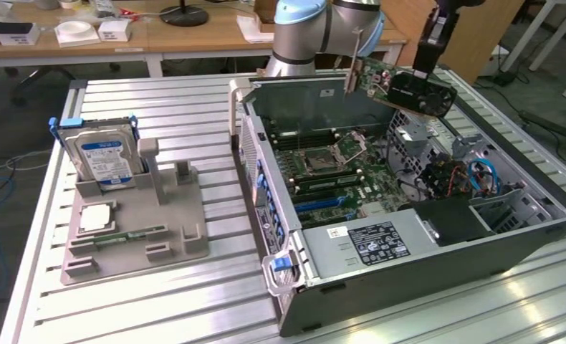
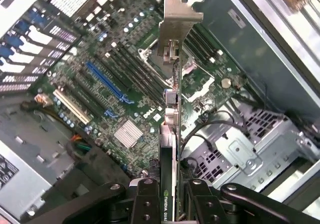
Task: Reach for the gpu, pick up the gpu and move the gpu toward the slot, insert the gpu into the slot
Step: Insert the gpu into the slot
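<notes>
My gripper (image 1: 428,66) is shut on the gpu (image 1: 409,87), a green card with a black cooler and a silver end bracket. It hangs tilted in the air above the far right corner of the open computer case (image 1: 264,154). In the wrist view the gpu (image 2: 170,134) is seen edge-on between my fingers (image 2: 149,204), its bracket (image 2: 178,21) pointing away over the motherboard. The blue slot (image 2: 106,81) lies on the motherboard to one side of the card, clear of it. In the exterior view the blue slot (image 1: 322,203) sits well below the card, near the case's left wall.
A grey fixture (image 1: 135,229) at the exterior view's left holds a blue-labelled hard drive (image 1: 103,156), a processor (image 1: 96,216) and a memory stick (image 1: 128,235). Inside the case are a power supply (image 1: 377,244), a drive cage (image 2: 240,154) and loose cables (image 1: 474,178). Wooden desks stand behind.
</notes>
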You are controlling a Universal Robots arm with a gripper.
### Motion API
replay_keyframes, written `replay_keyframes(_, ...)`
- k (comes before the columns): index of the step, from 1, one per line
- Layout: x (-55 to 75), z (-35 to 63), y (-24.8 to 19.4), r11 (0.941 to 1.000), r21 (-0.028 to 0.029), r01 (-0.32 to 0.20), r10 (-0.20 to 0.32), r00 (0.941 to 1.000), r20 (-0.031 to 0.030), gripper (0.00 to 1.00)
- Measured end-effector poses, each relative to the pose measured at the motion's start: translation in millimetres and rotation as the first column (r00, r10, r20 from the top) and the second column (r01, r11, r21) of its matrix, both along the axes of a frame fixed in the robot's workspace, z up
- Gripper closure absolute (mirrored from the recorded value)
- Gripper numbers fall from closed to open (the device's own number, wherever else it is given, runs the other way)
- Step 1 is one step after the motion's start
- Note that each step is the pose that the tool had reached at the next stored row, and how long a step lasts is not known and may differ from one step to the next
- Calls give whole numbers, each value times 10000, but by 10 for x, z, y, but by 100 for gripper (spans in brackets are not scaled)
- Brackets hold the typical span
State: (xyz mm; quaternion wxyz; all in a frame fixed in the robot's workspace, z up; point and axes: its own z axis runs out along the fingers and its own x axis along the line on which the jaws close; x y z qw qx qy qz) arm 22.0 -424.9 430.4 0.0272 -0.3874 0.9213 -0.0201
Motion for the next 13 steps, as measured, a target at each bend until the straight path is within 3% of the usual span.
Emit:
replay_keyframes(6, -1, -8, 0, 9944, 0, -1056, 1056, 9944, -1, 75)
replay_keyframes(10, -1, -13, 0, 9846, 0, -1749, 1749, 9846, -1, 75)
replay_keyframes(13, -1, -17, 0, 9736, 0, -2282, 2282, 9736, 0, 75)
